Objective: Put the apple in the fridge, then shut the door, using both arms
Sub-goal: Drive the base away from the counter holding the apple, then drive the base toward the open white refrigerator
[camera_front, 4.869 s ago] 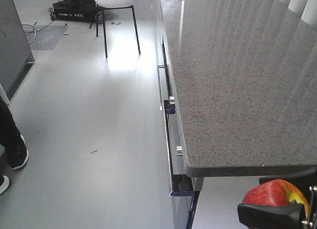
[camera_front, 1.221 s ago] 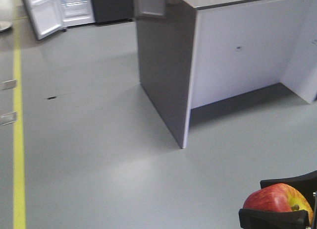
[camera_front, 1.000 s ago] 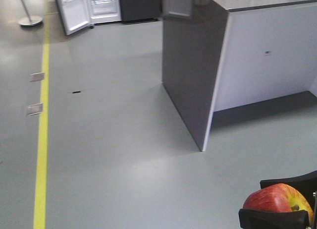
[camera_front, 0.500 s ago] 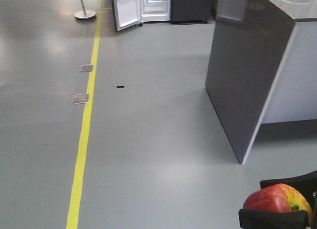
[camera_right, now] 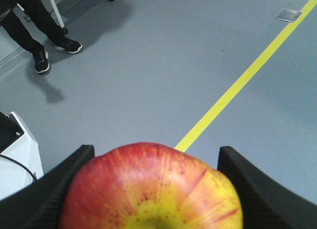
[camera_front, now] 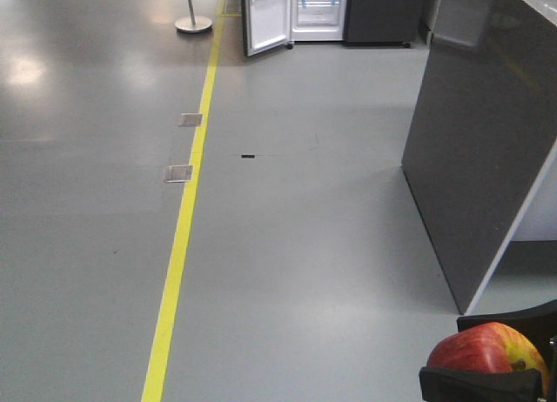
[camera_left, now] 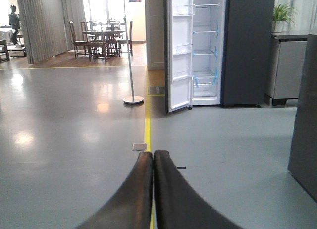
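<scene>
A red apple with a yellow-green patch sits at the bottom right of the front view, with my right gripper shut on it. The right wrist view shows the apple filling the space between the two black jaws of the right gripper. The fridge stands far ahead across the floor, white inside, with blue-taped shelves. Its door stands swung open on the left side. The front view has the fridge and door at the top edge. My left gripper is shut and empty, pointing toward the fridge.
A yellow floor line runs toward the fridge, with two metal floor plates beside it. A stanchion post stands left of the door. A dark grey counter end panel is close on the right. A person's legs are behind.
The front view has swung away from the speckled counter to the open floor. The fridge has shifted from top left toward top centre. The apple stays in the right gripper.
</scene>
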